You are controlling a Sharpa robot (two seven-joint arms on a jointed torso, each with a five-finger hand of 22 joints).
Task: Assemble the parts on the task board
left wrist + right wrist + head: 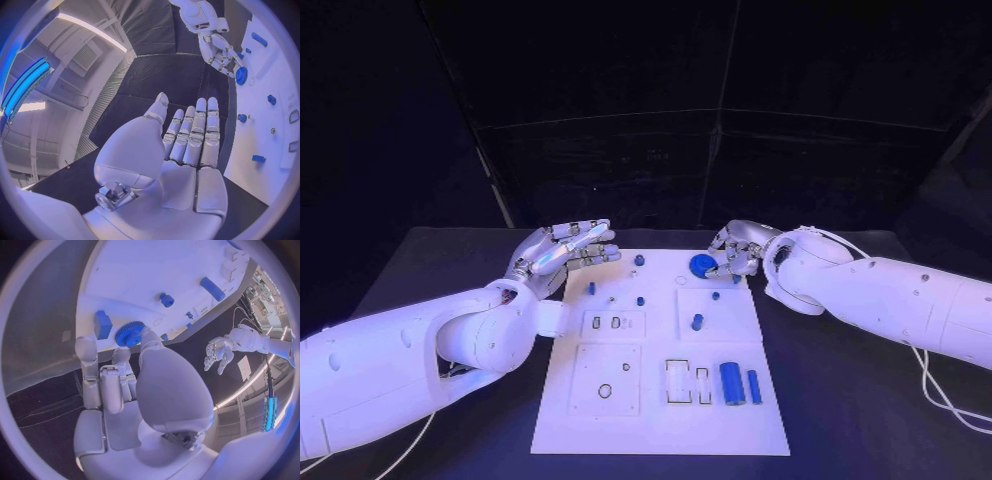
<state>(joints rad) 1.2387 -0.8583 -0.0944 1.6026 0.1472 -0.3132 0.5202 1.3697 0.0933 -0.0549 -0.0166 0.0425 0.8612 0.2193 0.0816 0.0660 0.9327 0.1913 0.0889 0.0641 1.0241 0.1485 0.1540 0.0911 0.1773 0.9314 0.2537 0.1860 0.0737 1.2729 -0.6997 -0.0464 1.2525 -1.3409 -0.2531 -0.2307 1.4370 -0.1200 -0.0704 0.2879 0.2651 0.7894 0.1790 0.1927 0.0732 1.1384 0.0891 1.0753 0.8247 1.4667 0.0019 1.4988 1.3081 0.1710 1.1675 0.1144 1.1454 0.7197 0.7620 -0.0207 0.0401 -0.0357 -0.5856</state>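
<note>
Over the far board edge: right hand (737,252) reaches for a blue gear (702,265), fingers not yet closed on it; the gear's far face is hidden by the fingers.
Gear: toothed rim clear in the right wrist view (130,333), at the task board (661,420); contact with the board cannot be told.
Left hand (564,250): fingers straight and apart, holding nothing, beside the board's far left corner.
Near board edge: two blue cylinders (731,383) lying side by side.
Small pegs (640,300): too small to identify.
</note>
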